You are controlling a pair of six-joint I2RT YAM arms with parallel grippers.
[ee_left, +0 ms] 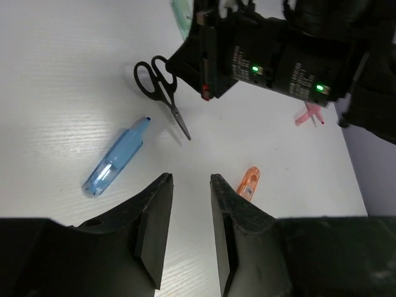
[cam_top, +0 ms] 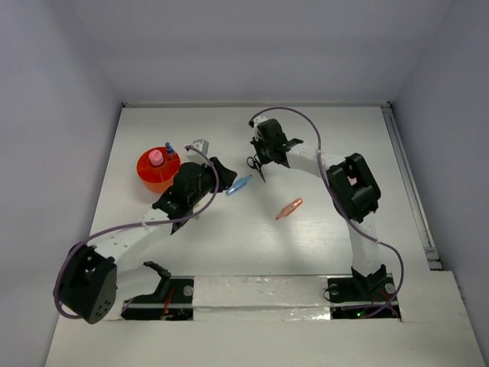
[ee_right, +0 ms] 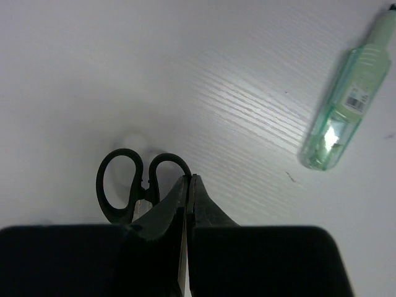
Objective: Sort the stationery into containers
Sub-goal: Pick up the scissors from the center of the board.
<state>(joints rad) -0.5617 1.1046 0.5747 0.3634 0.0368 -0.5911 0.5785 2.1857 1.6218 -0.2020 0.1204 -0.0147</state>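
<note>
Black-handled scissors (ee_right: 124,185) are just above the white table, and my right gripper (ee_right: 187,179) is shut on the rim of their right handle ring. From above, the scissors (cam_top: 255,164) poke out below the right gripper (cam_top: 262,155). A green marker (ee_right: 340,105) lies just beyond them. My left gripper (ee_left: 189,179) is open and holds nothing. It hangs over the table left of a light blue marker (ee_left: 116,158) and an orange marker (ee_left: 249,182). The round orange-red cup (cam_top: 147,174) holds a pink tube (cam_top: 156,158) and a blue-white marker (cam_top: 169,147).
A small beige-grey piece (cam_top: 200,144) lies behind the left arm, right of the cup. The right arm's black wrist (ee_left: 278,55) fills the far side of the left wrist view. White walls enclose the table on three sides.
</note>
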